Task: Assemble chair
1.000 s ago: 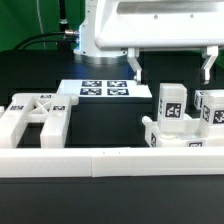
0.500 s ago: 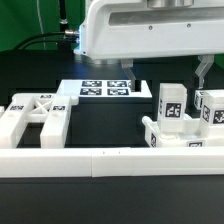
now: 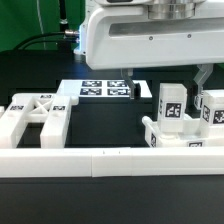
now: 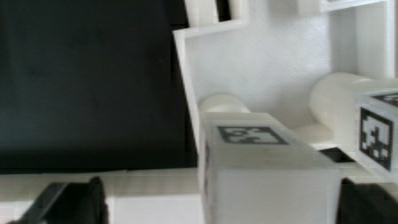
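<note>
Several chunky matte-white chair parts (image 3: pixel 40 115), black-and-white square tags (image 3: pixel 172 110), flat black table (image 3: pixel 100 125), pincer (image 3: pixel 165 80) spread wide apart

One open-framed chair panel (image 3: pixel 38 112), three tagged chair blocks (image 3: pixel 170 105), one marker board (image 3: pixel 105 89), one border rail (image 3: pixel 100 160).

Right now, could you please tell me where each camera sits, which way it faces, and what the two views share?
Exterior view: low, behind the white rail, facing across the chair parts and marker board; shows the white wrist housing and the open gripper.
Wrist view: on the wrist, looking down past the dark fingertips onto tagged chair parts.
Shared: the gripper and the chair parts under it.
</note>
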Controlling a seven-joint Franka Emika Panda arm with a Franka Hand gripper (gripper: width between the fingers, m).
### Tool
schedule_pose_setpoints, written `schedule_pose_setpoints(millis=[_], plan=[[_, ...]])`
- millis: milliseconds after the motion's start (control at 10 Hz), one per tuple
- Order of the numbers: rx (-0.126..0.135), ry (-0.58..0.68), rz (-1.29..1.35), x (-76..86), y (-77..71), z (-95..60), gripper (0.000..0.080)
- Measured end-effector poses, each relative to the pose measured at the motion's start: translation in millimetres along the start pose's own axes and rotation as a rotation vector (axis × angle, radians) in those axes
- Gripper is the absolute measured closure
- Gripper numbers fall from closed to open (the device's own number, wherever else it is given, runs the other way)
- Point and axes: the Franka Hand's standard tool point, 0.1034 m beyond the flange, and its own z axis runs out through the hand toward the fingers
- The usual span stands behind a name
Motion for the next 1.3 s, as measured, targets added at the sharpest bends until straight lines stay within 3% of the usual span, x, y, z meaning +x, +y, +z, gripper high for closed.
schedule_pose_setpoints(millis=[100, 200, 300, 700, 1300], plan=[[-0.002, 0.001, -0.003, 0.2, -0.2, -0.1, 0.0355], [-0.002, 0.000, -0.002, -0.1, -0.2, 0.2, 0.0355], [-0.001, 0.001, -0.002, 0.2, -0.2, -0.2, 0.0493], [0.002, 0.001, 0.067, 0.2, 1.0, -0.3, 0.0513], [0.009, 0.000, 0.722, 0.2, -6.1, 0.1, 0.0512]])
